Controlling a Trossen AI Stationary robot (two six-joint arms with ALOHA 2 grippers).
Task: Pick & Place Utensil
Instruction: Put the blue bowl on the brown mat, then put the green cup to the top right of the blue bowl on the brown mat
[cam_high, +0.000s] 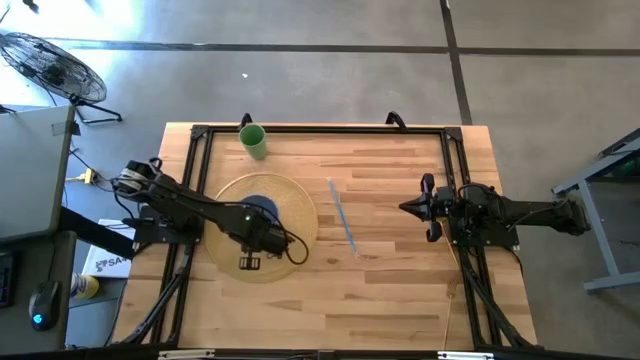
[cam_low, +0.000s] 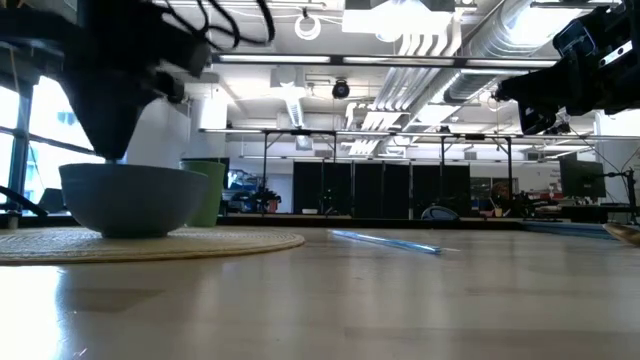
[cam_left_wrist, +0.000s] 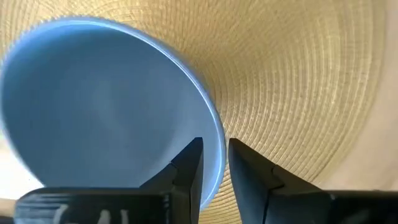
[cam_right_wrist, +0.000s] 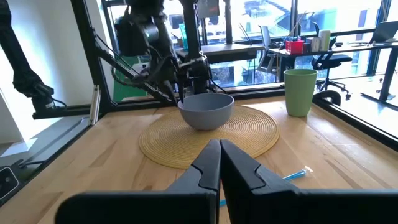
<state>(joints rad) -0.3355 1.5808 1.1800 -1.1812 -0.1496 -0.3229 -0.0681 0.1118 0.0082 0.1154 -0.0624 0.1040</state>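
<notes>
A grey-blue bowl (cam_high: 264, 207) (cam_low: 133, 198) (cam_right_wrist: 206, 109) sits on a round woven placemat (cam_high: 300, 215) (cam_left_wrist: 298, 81) on the table's left half. My left gripper (cam_left_wrist: 214, 171) comes down on the bowl's rim and is still partly open around it. A thin blue utensil (cam_high: 342, 215) (cam_low: 385, 240) (cam_right_wrist: 296, 175) lies flat on the bare wood right of the mat. My right gripper (cam_high: 424, 207) (cam_right_wrist: 219, 158) hovers shut above the table's right side, pointing toward the utensil without touching it. My left gripper has the bowl's rim (cam_left_wrist: 219, 140) between its two fingers, one finger (cam_left_wrist: 189, 168) inside the bowl and the other (cam_left_wrist: 249, 171) outside, over the mat. The fingers come from above, pointing down. The bowl stands upright with its base on the placemat.
A green cup (cam_high: 253, 140) (cam_right_wrist: 300, 91) (cam_low: 205, 190) stands upright near the table's far edge, beyond the mat. A black frame (cam_high: 320, 130) runs along the far edge and both sides of the table. Bare wood (cam_high: 390, 290) lies between the mat and the right arm.
</notes>
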